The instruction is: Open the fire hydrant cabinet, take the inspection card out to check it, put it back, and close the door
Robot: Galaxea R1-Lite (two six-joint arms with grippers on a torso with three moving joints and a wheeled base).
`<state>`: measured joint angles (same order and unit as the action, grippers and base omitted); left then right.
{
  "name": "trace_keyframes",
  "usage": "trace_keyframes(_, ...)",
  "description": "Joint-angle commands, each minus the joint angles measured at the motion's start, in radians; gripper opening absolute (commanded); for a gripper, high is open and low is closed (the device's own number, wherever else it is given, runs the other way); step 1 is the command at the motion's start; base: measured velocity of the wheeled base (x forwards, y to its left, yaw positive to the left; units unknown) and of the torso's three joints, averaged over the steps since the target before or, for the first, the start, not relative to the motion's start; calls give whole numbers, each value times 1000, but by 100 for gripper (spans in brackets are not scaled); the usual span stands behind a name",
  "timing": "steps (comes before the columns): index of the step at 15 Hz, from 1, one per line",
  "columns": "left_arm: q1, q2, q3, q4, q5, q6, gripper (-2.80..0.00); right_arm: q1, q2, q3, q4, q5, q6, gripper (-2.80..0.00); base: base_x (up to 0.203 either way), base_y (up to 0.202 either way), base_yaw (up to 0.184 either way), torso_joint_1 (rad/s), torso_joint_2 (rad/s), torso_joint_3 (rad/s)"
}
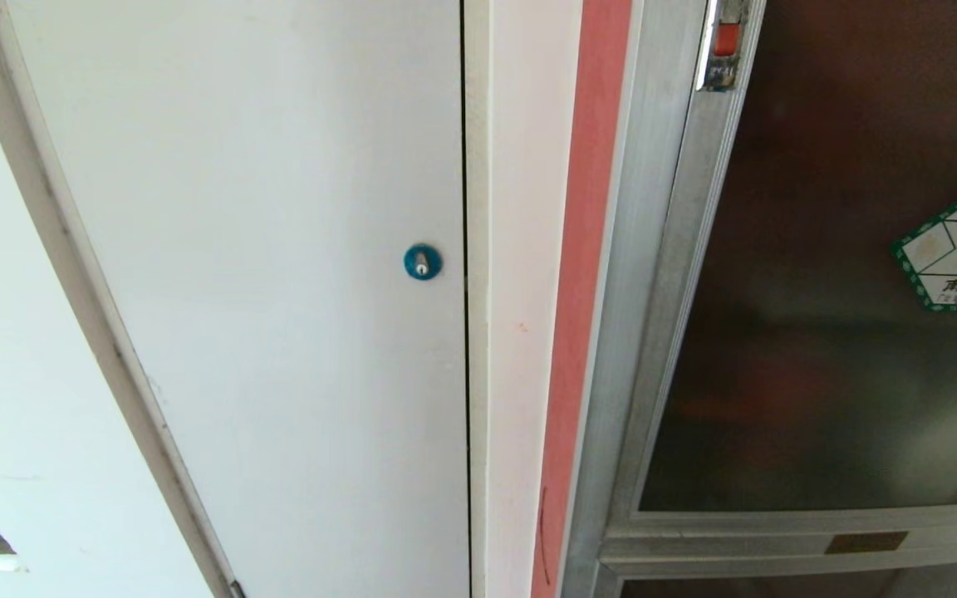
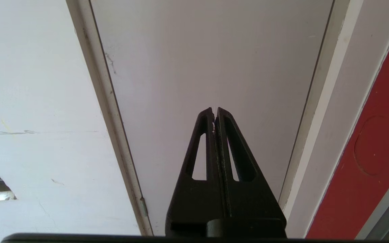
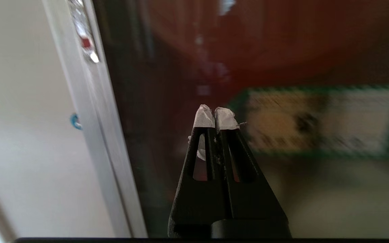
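The fire hydrant cabinet (image 1: 653, 249) fills the right of the head view, with a silver aluminium frame. Its dark tinted glass door (image 1: 827, 349) lies flush in that frame. The door carries a green-bordered white sticker (image 1: 956, 253) and a small red latch (image 1: 726, 40) on its left edge. In the right wrist view my right gripper (image 3: 214, 114) is shut with nothing in it. Its white-taped tips face the glass door (image 3: 167, 101), left of the sticker (image 3: 319, 121) and below the latch (image 3: 86, 43). The inspection card is hidden. My left gripper (image 2: 214, 111) is shut and empty before a white door.
A plain white door (image 1: 279, 291) with a blue round lock (image 1: 422, 262) stands left of the cabinet. Between them run a white jamb (image 1: 520, 291) and a red strip (image 1: 582, 291). A second glazed panel (image 1: 777, 585) begins below the cabinet door.
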<state>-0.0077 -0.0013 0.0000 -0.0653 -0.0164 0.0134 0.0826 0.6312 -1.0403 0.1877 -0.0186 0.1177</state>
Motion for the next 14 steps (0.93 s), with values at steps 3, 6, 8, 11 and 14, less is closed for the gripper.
trace_keyframes(3,0,1,25,-1,0,0,-280,-35,-359,142,125,-28,-50,-280,0,0,0,0,0,0)
trace_keyframes(6,0,1,25,-1,0,0,-280,-62,-499,331,146,-13,-136,-280,0,0,0,0,0,0)
trace_keyframes(8,0,1,25,-1,0,0,-280,-68,-575,504,128,18,-174,-280,0,0,0,0,0,0)
trace_keyframes(11,0,1,25,-1,0,0,-280,-71,-618,796,-67,47,-195,-280,0,0,0,0,0,0)
trace_keyframes(14,0,0,25,-1,0,0,-280,-72,-629,992,-276,81,-204,-280,0,0,0,0,0,0)
